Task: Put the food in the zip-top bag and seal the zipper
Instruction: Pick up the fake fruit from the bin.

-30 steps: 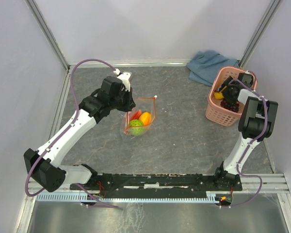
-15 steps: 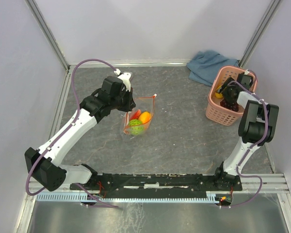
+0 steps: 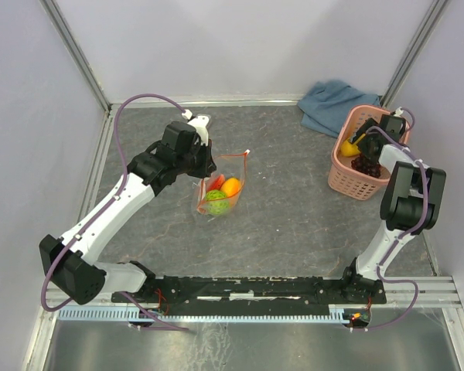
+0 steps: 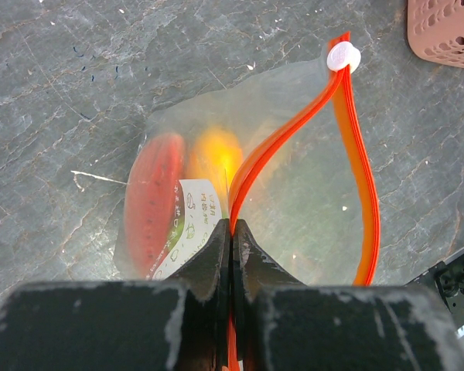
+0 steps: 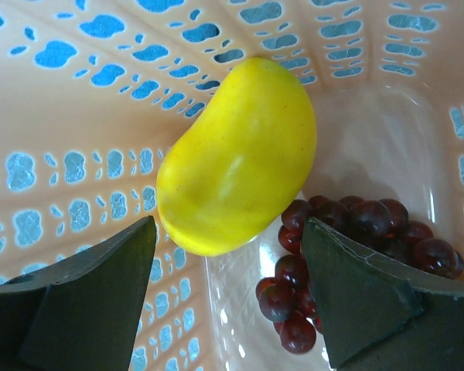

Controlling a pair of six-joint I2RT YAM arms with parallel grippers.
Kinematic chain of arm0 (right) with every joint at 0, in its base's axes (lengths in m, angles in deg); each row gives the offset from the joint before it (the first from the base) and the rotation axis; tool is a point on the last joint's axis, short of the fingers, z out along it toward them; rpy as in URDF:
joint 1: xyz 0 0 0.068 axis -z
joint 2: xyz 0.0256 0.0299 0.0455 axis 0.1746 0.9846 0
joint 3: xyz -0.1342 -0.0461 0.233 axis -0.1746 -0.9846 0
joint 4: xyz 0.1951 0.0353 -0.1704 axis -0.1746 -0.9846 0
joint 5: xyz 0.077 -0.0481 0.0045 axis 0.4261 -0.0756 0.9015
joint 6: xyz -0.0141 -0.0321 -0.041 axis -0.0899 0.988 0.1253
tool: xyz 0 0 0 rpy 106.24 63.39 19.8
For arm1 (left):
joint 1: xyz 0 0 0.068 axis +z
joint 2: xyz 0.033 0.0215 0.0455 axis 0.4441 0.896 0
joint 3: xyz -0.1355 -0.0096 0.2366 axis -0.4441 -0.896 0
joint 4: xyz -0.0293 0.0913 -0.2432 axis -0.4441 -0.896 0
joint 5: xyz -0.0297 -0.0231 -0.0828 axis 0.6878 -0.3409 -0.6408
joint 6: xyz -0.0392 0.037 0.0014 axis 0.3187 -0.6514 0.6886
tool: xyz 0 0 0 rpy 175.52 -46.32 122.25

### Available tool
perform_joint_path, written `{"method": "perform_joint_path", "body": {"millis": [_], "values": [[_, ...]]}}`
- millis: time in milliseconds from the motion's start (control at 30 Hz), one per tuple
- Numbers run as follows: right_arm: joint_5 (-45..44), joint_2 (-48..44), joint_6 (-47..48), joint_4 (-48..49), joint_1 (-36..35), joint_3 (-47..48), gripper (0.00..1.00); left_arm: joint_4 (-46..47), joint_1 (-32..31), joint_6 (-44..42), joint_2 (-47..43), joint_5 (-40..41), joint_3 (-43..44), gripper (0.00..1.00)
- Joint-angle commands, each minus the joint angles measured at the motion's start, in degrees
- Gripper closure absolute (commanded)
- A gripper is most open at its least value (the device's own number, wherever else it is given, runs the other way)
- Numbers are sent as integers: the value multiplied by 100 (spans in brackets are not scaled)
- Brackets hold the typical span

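1. Your L gripper (image 4: 232, 232) is pinched tight on the zipper (image 4: 290, 135). The strip runs from the jaws up-right to its white end piece (image 4: 343, 56), the 2 halves parted.
2. The zip-top bag (image 4: 309, 201) lies on the grey table (image 3: 294, 224) w/ watermelon wedge (image 4: 155, 197) & orange fruit (image 4: 216, 158) inside.
3. Your R gripper (image 5: 228, 255) is spread wide in the pink basket (image 5: 77, 77), fingers (image 5: 85, 309) flanking the yellow fruit (image 5: 240, 154). Its long axis runs diagonal, lower-left to upper-right. Grapes (image 5: 348, 232) sit just beside.
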Motion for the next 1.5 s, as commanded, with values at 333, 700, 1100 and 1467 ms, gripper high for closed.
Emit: {"method": "perform_joint_path", "body": {"millis": [333, 700, 1100, 1467], "values": [[152, 783, -711, 914, -4, 193, 11, 153, 25, -371, 34, -46, 88, 97], [-88, 875, -1242, 2249, -2, -445, 10, 155, 31, -371, 68, -60, 88, 97], [329, 780, -1056, 2111, -1, -403, 32, 155, 27, -372, 76, -82, 88, 97], [492, -379, -492, 1802, -1, -653, 53, 164, 28, -379, -4, -148, 97, 97]]}}
